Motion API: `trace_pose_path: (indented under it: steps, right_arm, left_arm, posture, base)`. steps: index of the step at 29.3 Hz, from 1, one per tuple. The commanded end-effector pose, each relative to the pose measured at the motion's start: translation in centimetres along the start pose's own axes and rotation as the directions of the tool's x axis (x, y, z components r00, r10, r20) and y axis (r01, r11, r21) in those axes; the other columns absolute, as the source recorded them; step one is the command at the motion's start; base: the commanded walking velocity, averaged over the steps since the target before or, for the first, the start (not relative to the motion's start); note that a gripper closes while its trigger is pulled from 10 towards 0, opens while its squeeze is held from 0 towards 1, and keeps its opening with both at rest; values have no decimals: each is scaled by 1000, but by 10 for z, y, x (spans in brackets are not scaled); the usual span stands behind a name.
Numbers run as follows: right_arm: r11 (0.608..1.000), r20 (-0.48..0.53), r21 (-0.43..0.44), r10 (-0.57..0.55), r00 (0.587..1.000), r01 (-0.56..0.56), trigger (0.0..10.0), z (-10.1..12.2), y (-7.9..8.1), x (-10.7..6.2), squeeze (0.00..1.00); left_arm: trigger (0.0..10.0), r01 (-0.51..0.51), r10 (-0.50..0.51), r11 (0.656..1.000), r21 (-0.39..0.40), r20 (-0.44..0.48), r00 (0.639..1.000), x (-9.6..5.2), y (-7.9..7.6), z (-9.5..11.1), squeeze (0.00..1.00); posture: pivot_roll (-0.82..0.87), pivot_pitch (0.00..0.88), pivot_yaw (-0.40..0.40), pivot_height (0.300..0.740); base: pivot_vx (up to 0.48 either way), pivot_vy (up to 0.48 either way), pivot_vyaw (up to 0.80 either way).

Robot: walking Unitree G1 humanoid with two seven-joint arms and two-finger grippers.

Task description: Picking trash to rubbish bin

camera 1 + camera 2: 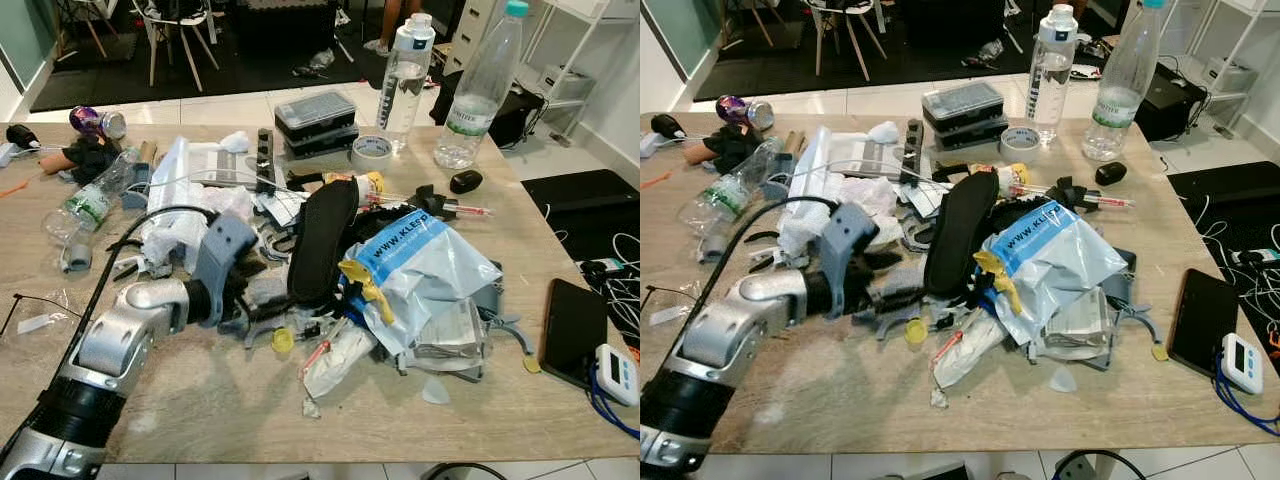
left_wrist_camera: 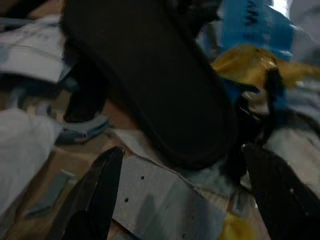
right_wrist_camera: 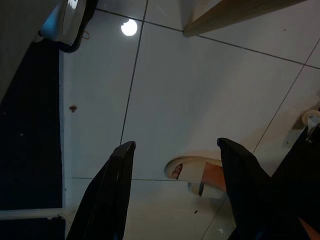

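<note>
Reaching into the litter on the wooden worktop [image 1: 200, 400], the left gripper [image 2: 185, 200] spreads its fingers wide, empty, just short of the black foam sandal [image 1: 322, 240]. A blue-and-white plastic mailer bag [image 1: 420, 265] lies at the sandal's 3 o'clock. Hanging over white floor tiles [image 3: 200, 90], the right gripper [image 3: 175, 190] is also parted and empty.

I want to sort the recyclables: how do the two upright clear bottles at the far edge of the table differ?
The left bottle has a white cap and straight, sturdy walls; the right bottle has a teal cap and thin walls tapering to the neck. The right bottle is taller and carries a green-and-white label low down, while no label is plain on the left one. Both stand upright, capped and hold some water.
</note>
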State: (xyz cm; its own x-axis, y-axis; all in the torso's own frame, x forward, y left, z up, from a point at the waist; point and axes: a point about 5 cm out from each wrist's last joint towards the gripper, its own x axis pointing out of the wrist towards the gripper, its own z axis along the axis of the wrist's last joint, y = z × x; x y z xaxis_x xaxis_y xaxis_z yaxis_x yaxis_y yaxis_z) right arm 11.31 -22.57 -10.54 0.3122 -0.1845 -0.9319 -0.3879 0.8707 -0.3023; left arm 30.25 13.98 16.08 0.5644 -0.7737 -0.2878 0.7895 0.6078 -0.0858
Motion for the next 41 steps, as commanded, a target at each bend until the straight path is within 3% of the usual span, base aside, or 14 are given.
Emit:
trace_pose_path:
  steps: [1, 2, 6, 8, 11, 12, 17, 23, 25, 26, 27, 34, 36, 41]
  right_arm:
    - [1000, -18, 5, 5, 1000, -5, 10000, -5, 2, 0, 0]
    - [1000, -18, 5, 5, 1000, -5, 10000, -5, 2, 0, 0]
    - [1000, -19, 4, 5, 1000, -5, 10000, -5, 2, 0, 0]
    - [1000, -19, 4, 5, 1000, -5, 10000, -5, 2, 0, 0]
    - [1000, -19, 3, 5, 1000, -5, 10000, -5, 2, 0, 0]
    - [1000, -20, 3, 7, 1000, -7, 10000, -6, 3, 0, 0]
    - [1000, -21, 1, 9, 1000, -9, 10000, -6, 3, 0, 0]
    - [1000, -22, 2, 8, 1000, -8, 10000, -7, 3, 0, 0]
    - [1000, -23, 2, 8, 1000, -8, 10000, -8, 3, 0, 0]
    - [1000, -23, 2, 8, 1000, -8, 10000, -8, 3, 0, 0]
    - [1000, -23, 1, 9, 1000, -9, 10000, -8, 3, 0, 0]
    - [1000, -12, 3, 11, 1000, -11, 10000, 0, 5, 0, 0]
    - [1000, -10, 3, 10, 1000, -10, 10000, 1, 4, 0, 0]
    - [1000, -11, 5, 10, 1000, -10, 10000, 1, 4, 0, 0]
  left_arm:
    - [10000, -30, 29, 999, -42, -11, 1000, 0, 0, 0, 0]
    - [10000, -88, 87, 991, -103, -11, 996, 2, 2, 1, 0]
    - [10000, -196, 187, 962, -190, -65, 980, 3, -6, -6, 0]
    - [10000, -216, 203, 956, -197, -84, 976, 2, -8, -8, 0]
    - [10000, -256, 236, 948, -188, -123, 964, -2, -8, -14, 0]
    - [10000, -344, 314, 930, -129, -204, 927, -13, -4, -22, 0]
    - [10000, -408, 378, 910, -72, -256, 890, -24, -1, -23, 0]
    - [10000, -432, 398, 900, -57, -300, 867, -28, -11, -18, 0]
    - [10000, -345, 300, 930, -128, -283, 911, -21, -32, -14, 0]
    - [10000, -345, 300, 930, -128, -283, 911, -21, -32, -14, 0]
    - [10000, -299, 248, 942, -152, -283, 927, -17, -43, -15, 0]
    - [10000, -380, 329, 919, -101, -330, 885, -19, -33, -24, 0]
    - [10000, -375, 320, 912, -170, -278, 906, -17, -34, -11, 0]
    - [10000, -391, 330, 903, -177, -294, 897, -14, -39, -13, 0]
  posture:
    - [47, 97, 20, 740]
    - [47, 97, 20, 740]
    - [48, 97, 22, 740]
    - [48, 97, 22, 740]
    - [48, 97, 22, 740]
    - [55, 105, 22, 740]
    - [60, 107, 20, 740]
    - [62, 108, 24, 740]
    - [62, 108, 24, 740]
    - [62, 108, 24, 740]
    - [67, 108, 22, 740]
    - [66, 106, 22, 740]
    - [66, 106, 22, 740]
    - [66, 106, 22, 740]
  base:
    - [0, 0, 0]
    - [0, 0, 0]
    - [0, 0, 0]
    - [0, 0, 0]
    - [0, 0, 0]
    - [0, 0, 0]
    - [0, 0, 0]
    - [0, 0, 0]
    - [0, 0, 0]
    - [0, 0, 0]
    - [0, 0, 0]
    - [0, 0, 0]
    - [0, 0, 0]
    - [0, 0, 0]
